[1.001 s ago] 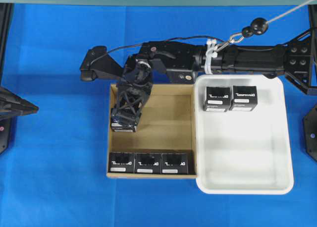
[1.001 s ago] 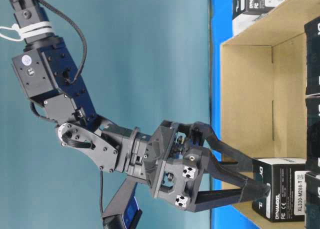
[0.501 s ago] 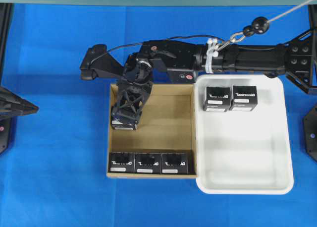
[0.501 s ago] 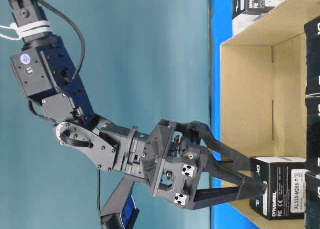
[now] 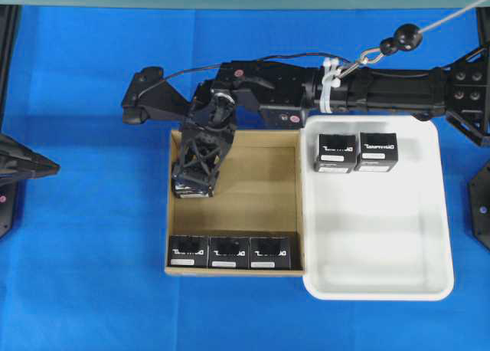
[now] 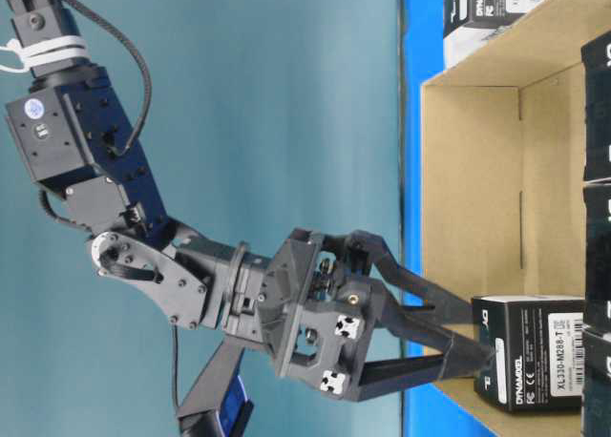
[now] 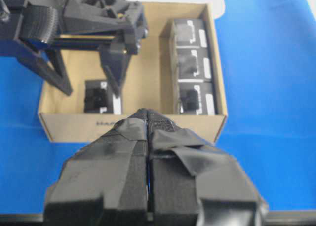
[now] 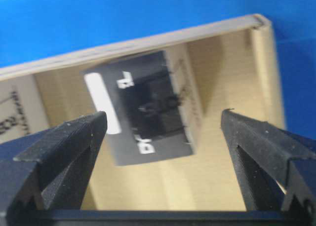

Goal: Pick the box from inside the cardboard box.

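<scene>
One box point(image 5: 189, 191) spotted overhead, alone at upper left inside the cardboard box point(image 5: 256, 190), under the right hand point(image 5: 193, 184). At table level, straddled for a grip on opposite faces. From left wrist, saw left hand point(image 7: 148, 120) pinched closed, empty, parked outside. From right wrist, gaped wide, gripping nothing yet.

The cardboard box point(image 5: 287, 201) has bare floor mid-way. Three black boxes point(image 5: 229, 252) line its near wall. A white tray point(image 5: 429, 221) flanks one side.
</scene>
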